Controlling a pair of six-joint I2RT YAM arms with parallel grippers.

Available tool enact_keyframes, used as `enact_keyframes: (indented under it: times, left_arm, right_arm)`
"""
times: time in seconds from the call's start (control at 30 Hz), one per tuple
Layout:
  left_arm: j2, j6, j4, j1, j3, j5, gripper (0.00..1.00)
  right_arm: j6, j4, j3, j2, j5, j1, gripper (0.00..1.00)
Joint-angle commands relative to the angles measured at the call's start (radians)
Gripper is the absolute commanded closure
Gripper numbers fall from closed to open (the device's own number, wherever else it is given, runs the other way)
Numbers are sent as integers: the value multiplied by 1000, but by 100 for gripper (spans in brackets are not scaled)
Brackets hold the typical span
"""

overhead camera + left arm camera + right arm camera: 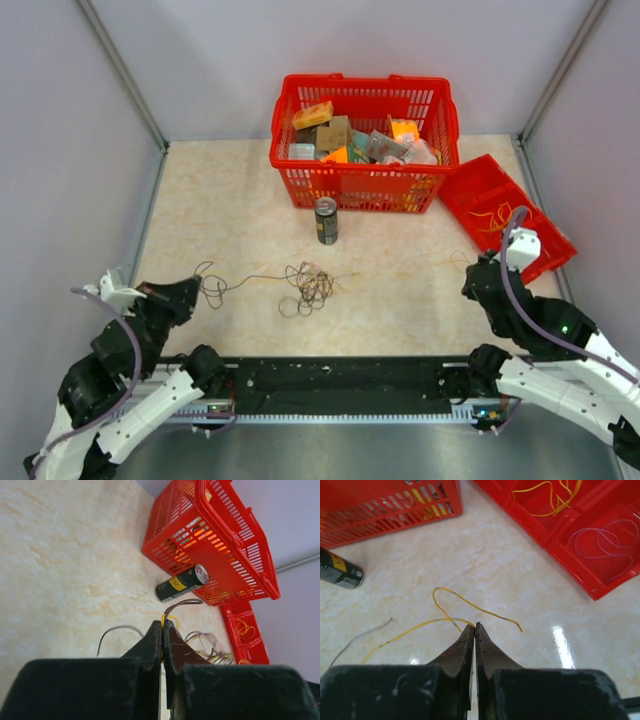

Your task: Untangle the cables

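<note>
Left pincer [163, 626] pinches two cables [186, 601] (one dark, one yellow); right pincer [474, 626] pinches one yellow cable [485, 611].

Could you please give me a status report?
Left claw shut on cables. Right claw shut on yellow cable. Main tangle lies mid-table; can stands behind it.

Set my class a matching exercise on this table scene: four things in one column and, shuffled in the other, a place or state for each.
Things
1 drink can
2 red basket
3 red tray
4 left gripper

Places or states
A shut on a cable
B full of packets
C upright in front of the basket
D loose wires in its compartments

Pairs: 1-C, 2-B, 3-D, 4-A
</note>
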State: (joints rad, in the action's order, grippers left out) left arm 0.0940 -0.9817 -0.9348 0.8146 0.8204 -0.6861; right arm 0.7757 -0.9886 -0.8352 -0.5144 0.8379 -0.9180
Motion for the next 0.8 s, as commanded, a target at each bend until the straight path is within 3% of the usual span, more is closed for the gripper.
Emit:
enact_keyframes:
  times: [0.0, 0.27, 0.4, 0.67, 0.77]
  left_arm:
    - [6, 57, -116, -5, 95, -69, 100]
    - [0, 173, -179, -2, 304, -162, 100]
    - [22, 189, -191, 11, 362, -142, 100]
    - [108, 190, -90, 17, 179, -34, 100]
    - [218, 207, -44, 17, 90, 16, 93]
  right_arm:
    - [97, -94, -61, -24, 72, 64, 100]
    - [112, -104, -51, -26, 67, 77, 100]
    - [111, -102, -51, -24, 78, 77, 100]
    - [-25, 31, -117, 144, -25, 77, 100]
    - [-107, 93, -191, 197, -71, 77, 100]
